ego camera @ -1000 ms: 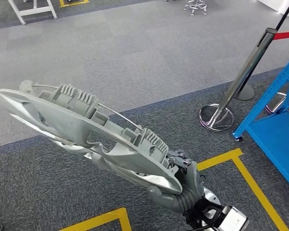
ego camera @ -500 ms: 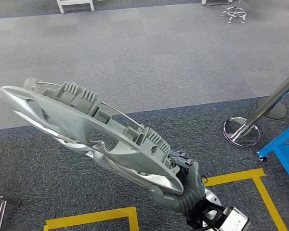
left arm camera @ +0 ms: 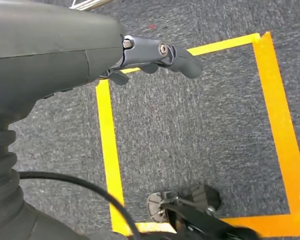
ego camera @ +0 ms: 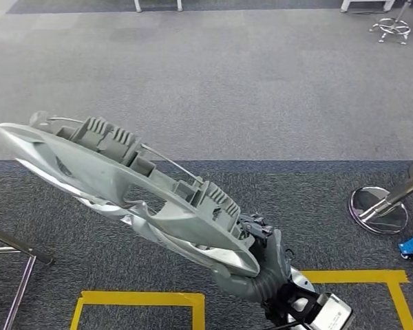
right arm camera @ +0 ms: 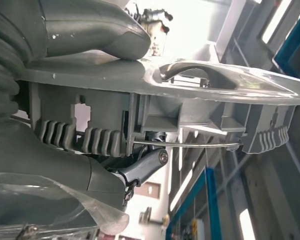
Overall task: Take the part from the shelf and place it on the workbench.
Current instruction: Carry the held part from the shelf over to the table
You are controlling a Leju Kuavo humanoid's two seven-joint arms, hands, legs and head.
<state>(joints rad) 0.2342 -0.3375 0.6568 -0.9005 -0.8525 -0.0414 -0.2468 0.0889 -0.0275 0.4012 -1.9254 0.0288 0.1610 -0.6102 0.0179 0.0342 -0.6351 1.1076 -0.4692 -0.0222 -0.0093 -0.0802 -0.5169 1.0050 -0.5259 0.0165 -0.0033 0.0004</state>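
I am carrying the part clear of the shelf; judged from this, pickup is done and delivery to the workbench is outstanding. My right hand is gripping the part's near end, thumb on one face and fingers curled under the ribbed side, the long grey moulding reaching out to my left above the carpet. My left hand is hanging over the yellow floor tape, fingers loosely extended, holding nothing.

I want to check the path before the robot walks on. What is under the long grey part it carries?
Under the grey part, held by the right hand, lies dark carpet with yellow tape. The floor directly below it is clear.
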